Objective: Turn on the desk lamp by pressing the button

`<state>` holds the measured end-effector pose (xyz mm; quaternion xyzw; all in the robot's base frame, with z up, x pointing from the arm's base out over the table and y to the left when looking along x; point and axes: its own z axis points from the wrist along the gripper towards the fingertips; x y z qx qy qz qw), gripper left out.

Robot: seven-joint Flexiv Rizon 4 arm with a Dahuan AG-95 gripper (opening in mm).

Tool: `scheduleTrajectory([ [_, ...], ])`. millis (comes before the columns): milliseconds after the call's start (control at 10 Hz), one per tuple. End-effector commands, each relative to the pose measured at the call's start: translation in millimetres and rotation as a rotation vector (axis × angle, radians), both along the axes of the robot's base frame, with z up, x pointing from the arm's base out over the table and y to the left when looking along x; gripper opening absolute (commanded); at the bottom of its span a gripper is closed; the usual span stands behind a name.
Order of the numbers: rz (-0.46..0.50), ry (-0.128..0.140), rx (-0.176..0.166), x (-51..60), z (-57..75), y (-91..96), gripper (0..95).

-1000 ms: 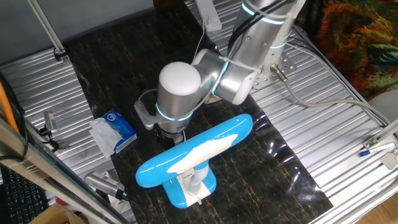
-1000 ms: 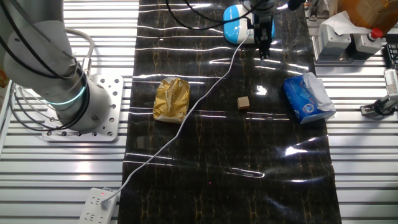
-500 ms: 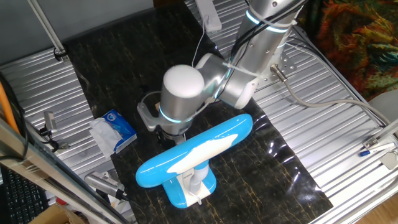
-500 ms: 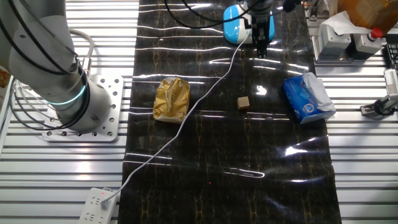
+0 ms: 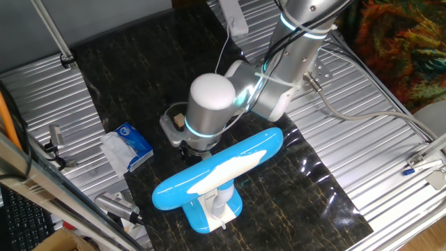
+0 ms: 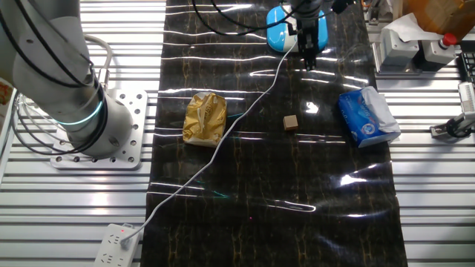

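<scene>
where one desk lamp (image 5: 217, 171) stands, one arm (image 5: 293, 56) hovers.

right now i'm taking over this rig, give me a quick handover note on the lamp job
Tool: hangs at the far end of the mat, right beside the lamp's base; whether its fingers are open or shut cannot be told, and it holds nothing that shows.
Lamp: stands at the mat's end, its long blue head over the base; its cord runs across the mat to the power strip.
Done: the arm is brought up to the lamp.
Left: no glow shows on the lamp, so the button press appears not yet done. The button itself cannot be made out.
</scene>
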<state>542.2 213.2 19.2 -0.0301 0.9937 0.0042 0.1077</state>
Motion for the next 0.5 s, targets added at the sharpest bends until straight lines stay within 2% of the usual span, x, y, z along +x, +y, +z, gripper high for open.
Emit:
scheduleTrajectory([
  [100,-0.030,-0.008,0.013,1.5,0.2,2.2,95.0],
  [500,-0.029,-0.004,0.015,2.5,5.6,2.2,95.0],
])
